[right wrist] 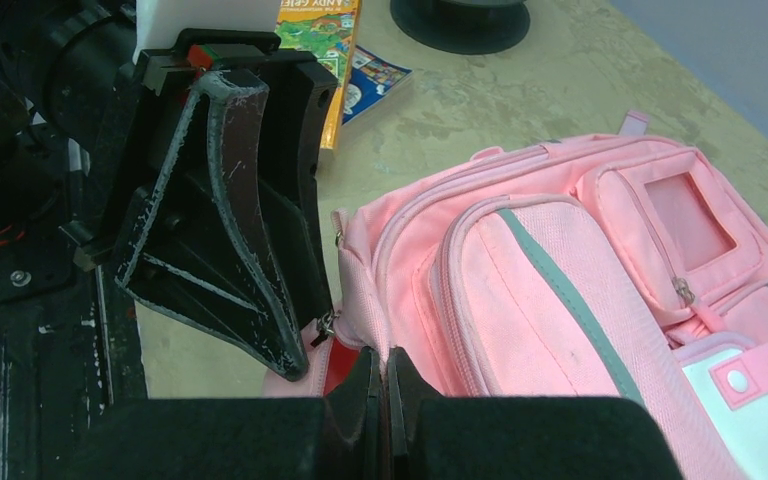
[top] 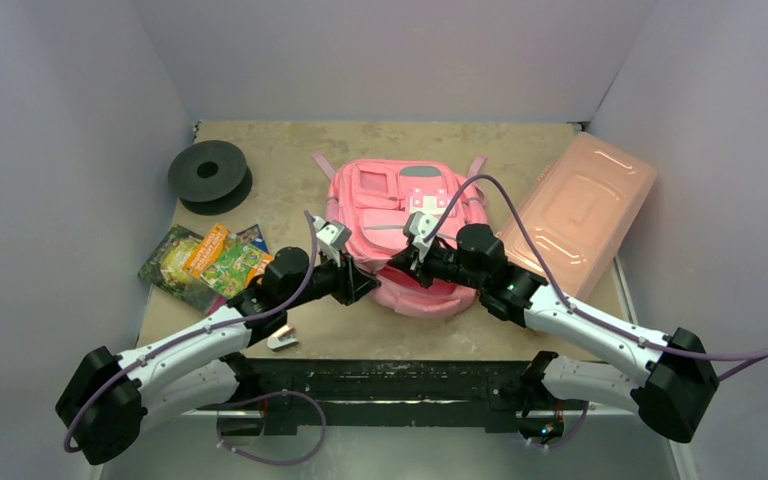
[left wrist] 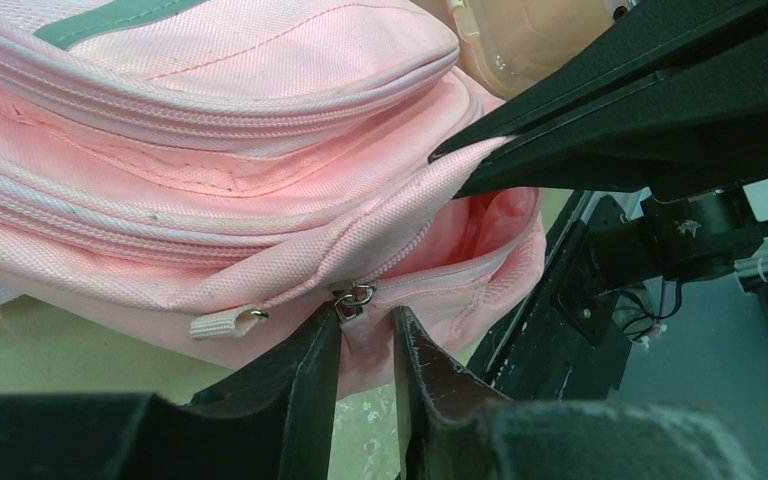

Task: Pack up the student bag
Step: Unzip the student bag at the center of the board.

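The student bag is a pink backpack lying face up mid-table, its top end toward the arms. My left gripper is at its near left corner. In the left wrist view the left gripper is closing on the pink zipper pull, which hangs from a metal ring. The zipper stands partly open beside it, showing the bag's inside. My right gripper is shut on a fold of bag fabric at that opening's edge and holds it up. The two grippers sit close together.
A salmon plastic box with a lid lies to the right of the bag. Colourful books lie at the left, a black spool behind them. A small white and brown object sits near the front edge. Grey walls enclose the table.
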Tool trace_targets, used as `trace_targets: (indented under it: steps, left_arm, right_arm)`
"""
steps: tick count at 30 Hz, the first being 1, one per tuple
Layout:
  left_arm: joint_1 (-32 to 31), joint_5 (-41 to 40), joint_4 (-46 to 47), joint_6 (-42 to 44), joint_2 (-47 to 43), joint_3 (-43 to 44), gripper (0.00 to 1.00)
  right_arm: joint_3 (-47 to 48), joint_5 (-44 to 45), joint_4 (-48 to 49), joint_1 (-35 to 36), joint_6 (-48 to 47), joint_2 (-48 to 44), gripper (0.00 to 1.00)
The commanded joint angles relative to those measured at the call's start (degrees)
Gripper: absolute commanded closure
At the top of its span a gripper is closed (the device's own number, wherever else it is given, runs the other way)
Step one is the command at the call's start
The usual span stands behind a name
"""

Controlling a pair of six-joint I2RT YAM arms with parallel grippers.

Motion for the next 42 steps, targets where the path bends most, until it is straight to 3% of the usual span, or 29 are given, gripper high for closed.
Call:
trace_targets:
  steps: [1,4,8,10,11,13,17,20,24,27,34,39,42]
  left_arm:
    - [-0.5,5.9,0.6,-1.2,-1.7,-0.2,0.78]
    - [-0.5,6.2,0.6,-1.5,-1.6,-0.3,0.84]
    - [-0.5,6.2,0.5,-1.7,-1.6,-0.4,0.85]
    - [-0.5,3.8,-1.0,-1.6,-1.9,-0.2,0.95]
    - [-0.5,1.3,-2.2,-1.5,-2.1,0.0,1.00]
    - [-0.5,-7.1,-8.2,-2.4,-2.3,1.4,1.00]
    - [-0.3,-30.8,-27.9,-8.5,-0.2,7.0,1.00]
    - [2.5,-37.0,-36.2,-14.1,2.8,10.8,1.00]
    - [6.8,-39.2,-37.4,-17.4,5.4,13.0,1.00]
    - [13.1,-32.7,-32.8,-16.8,10.0,15.8,1.00]
    - [18.9,-28.2,-34.2,-9.6,30.4,33.3,1.00]
    - [20.1,-27.2,-35.8,-8.2,29.5,34.9,1.00]
    - [20.1,-26.2,-39.1,-7.9,23.8,33.6,0.62]
  right_arm:
    - [1.4,-1.4,9.1,-0.3,0.5,-1.5,1.00]
    - [1.5,-1.4,9.1,-0.3,0.5,-1.4,1.00]
    - [1.5,-1.4,9.0,-0.3,0.6,-1.3,1.00]
    - [1.5,-1.1,8.8,-0.3,0.5,-1.3,1.00]
    - [1.4,-0.3,8.5,-0.3,0.5,-1.3,1.00]
    - [0.8,1.6,8.3,-0.4,0.2,-1.6,1.00]
    - [-1.2,2.0,10.4,-1.9,-0.1,-2.1,1.00]
    - [-1.5,1.4,11.6,-2.4,-0.6,-1.8,1.00]
    - [-2.7,0.0,13.9,-3.9,-0.3,-2.5,1.00]
    - [-2.6,-3.6,14.6,-4.3,-0.6,-1.9,1.00]
    - [0.2,-4.3,14.7,-4.3,1.9,1.1,1.00]
    - [4.9,-3.0,12.4,-4.2,3.3,5.5,1.00]
    - [6.9,1.8,13.8,-4.2,7.3,8.1,1.00]
